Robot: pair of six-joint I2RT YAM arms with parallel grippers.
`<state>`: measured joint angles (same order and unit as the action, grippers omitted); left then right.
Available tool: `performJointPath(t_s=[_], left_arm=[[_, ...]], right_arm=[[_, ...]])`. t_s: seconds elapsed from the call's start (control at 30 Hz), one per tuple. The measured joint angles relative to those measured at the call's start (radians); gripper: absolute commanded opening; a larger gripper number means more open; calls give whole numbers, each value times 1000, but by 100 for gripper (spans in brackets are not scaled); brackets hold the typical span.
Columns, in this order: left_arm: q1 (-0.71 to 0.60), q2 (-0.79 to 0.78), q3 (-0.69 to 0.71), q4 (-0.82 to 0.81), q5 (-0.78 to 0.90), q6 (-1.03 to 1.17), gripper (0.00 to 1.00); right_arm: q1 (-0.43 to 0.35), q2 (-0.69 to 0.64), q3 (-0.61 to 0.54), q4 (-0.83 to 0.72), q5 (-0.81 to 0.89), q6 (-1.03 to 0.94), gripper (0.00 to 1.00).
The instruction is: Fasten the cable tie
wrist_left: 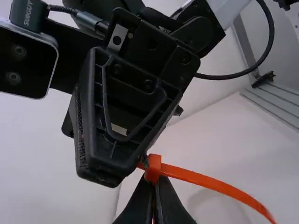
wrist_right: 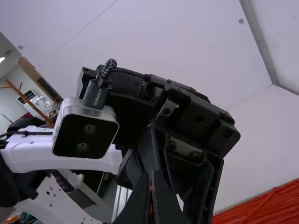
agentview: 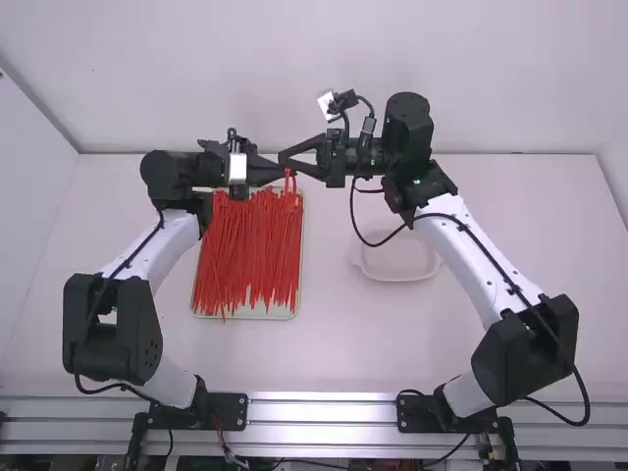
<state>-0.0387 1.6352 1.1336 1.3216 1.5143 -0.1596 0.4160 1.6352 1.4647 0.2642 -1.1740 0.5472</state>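
Note:
Above the far end of the tie pile, my two grippers meet tip to tip. The left gripper is shut on an orange-red cable tie, just under the tie's square head. The strap runs off to one side. From the other side, the right gripper is shut as well, with a sliver of red between its fingertips. In the high view a short piece of the cable tie hangs down below the two tips. How the strap and the head sit together is hidden behind the fingers.
A flat tray holding a pile of several red cable ties lies below the grippers, left of the middle. A clear shallow container stands to the right of it, under the right arm.

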Motion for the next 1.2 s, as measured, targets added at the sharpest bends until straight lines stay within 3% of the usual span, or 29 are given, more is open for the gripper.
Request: performJointPath(t_s=[1.03,1.2], left_arm=[[0,-10,-74,-25,-11,-24,2],[-1,-10,-74,-116,-7,25,2]], right_arm=[[-1,3,-1,-9,24,0,0],[-1,3,-1,-8,26,0,0]])
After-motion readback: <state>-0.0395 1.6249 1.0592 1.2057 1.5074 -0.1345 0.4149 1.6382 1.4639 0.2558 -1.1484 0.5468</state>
